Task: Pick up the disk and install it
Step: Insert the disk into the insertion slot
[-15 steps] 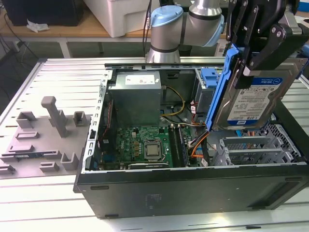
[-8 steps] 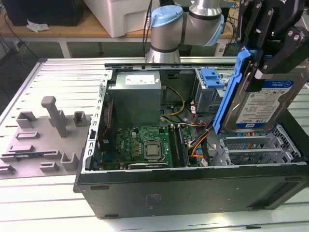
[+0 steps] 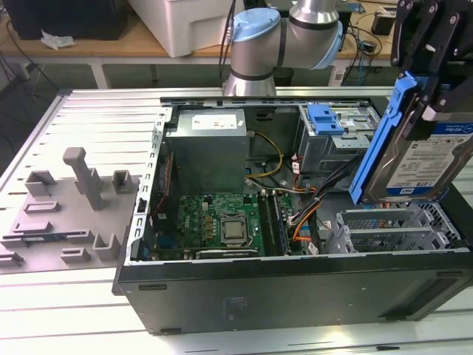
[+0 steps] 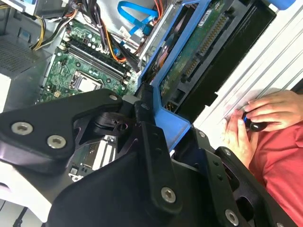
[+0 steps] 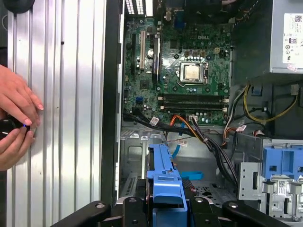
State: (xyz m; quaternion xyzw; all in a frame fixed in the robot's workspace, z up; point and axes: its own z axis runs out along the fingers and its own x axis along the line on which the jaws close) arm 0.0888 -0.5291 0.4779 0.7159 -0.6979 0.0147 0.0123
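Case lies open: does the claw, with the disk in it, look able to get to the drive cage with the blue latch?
Probably yes. The claw holds the disk above the open case, and nothing covers the drive cage; black cables run close beside it.

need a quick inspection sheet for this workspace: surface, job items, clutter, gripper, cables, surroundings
surface: ribbed metal table, open computer case lying on it
job's things: disk in its blue carrier, held nearly on edge above the case at the exterior view's right
clutter: grey fixture blocks on the table at the exterior view's left
gripper: gripper shut on the disk
cables: orange, black and yellow cable bundle loose beside the motherboard
surroundings: person's hands on a small black device at the table edge; workbench behind
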